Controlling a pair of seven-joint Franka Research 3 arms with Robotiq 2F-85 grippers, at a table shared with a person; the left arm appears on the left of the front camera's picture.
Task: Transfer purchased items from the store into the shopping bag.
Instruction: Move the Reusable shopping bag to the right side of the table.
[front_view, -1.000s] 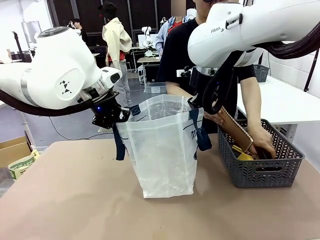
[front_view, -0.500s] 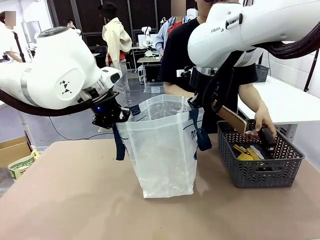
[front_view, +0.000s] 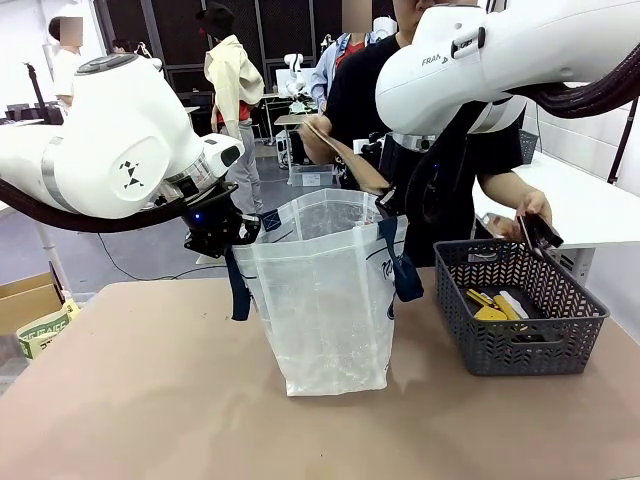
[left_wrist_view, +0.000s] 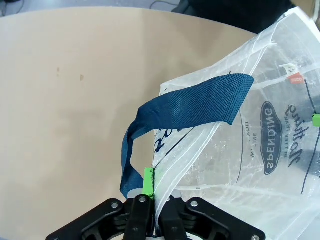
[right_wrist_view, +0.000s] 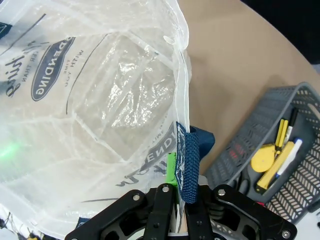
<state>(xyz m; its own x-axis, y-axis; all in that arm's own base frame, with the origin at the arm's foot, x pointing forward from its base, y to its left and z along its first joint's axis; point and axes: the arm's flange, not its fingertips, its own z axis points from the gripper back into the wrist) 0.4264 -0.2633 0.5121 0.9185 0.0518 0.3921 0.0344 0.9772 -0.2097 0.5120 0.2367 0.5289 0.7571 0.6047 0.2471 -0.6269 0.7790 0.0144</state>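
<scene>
The translucent shopping bag (front_view: 325, 300) stands open at mid-table. My left gripper (front_view: 243, 232) is shut on its left rim, green pad (left_wrist_view: 148, 181) against the plastic beside the navy strap (left_wrist_view: 190, 107). My right gripper (front_view: 390, 207) is shut on the right rim next to the other strap (right_wrist_view: 189, 160). A person's hand holds a tan flat piece (front_view: 345, 155) tilted above the bag's mouth. The person's other hand holds a dark item (front_view: 537, 230) above the dark grey basket (front_view: 520, 350). Yellow-and-black tools (right_wrist_view: 272, 157) lie in the basket.
The basket stands at the table's right side, close to the bag. The bag's inside (right_wrist_view: 125, 100) looks empty. A cardboard box (front_view: 30, 300) sits off the table at the left. Bare tabletop (front_view: 150, 400) spreads in front and to the left.
The person lifted the tan piece from beside the basket and carried it left, over the bag. The other hand rose out of the basket with a dark item. Both grippers stayed put.
</scene>
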